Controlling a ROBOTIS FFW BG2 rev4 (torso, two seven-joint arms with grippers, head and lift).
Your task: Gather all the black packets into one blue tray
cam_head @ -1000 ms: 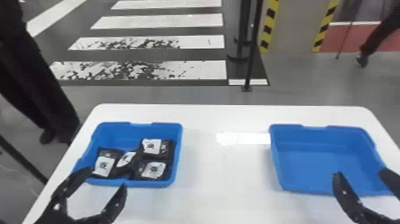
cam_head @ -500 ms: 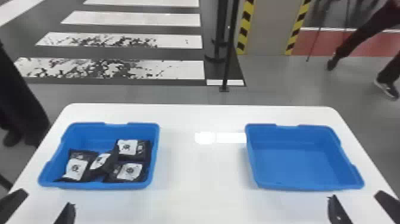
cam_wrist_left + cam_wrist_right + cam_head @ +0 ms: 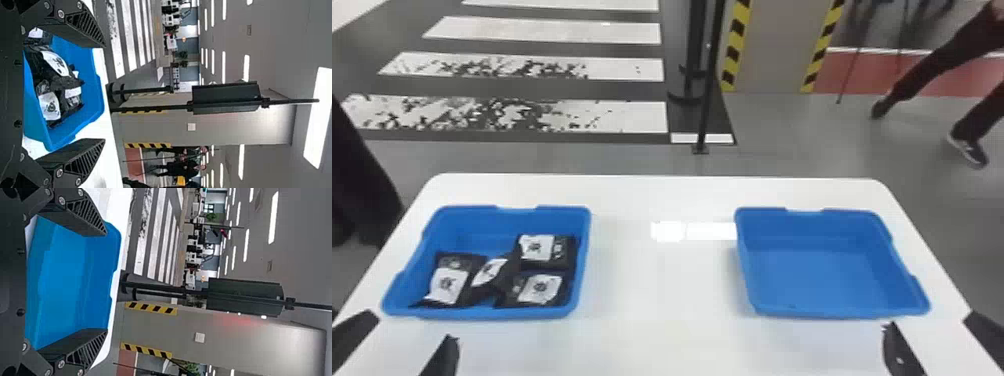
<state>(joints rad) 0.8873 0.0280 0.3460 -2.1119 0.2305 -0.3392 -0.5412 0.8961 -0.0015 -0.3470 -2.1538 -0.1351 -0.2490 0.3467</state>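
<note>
Nearest, on the white table (image 3: 662,300) in the head view, the left gripper (image 3: 407,327) is at about eight o'clock and the right gripper (image 3: 931,322) at about four. Each has its two fingers spread well apart. Just beyond the left one, at nine o'clock, sits a blue tray (image 3: 477,313) with the black packets lying in it: one (image 3: 447,282) at the tray's eight o'clock, one (image 3: 494,272) tilted near its middle, one (image 3: 539,289) at four and one (image 3: 544,250) at two. They overlap, so four is my fair count. At the table's three o'clock, beyond the right gripper, is an empty blue tray (image 3: 832,280). Farther off, past the table edge around twelve, stands a black post (image 3: 708,90); painted white stripes (image 3: 612,117) cross the floor toward eleven, and a pillar (image 3: 777,50) with yellow-and-black edges rises near one.
</note>
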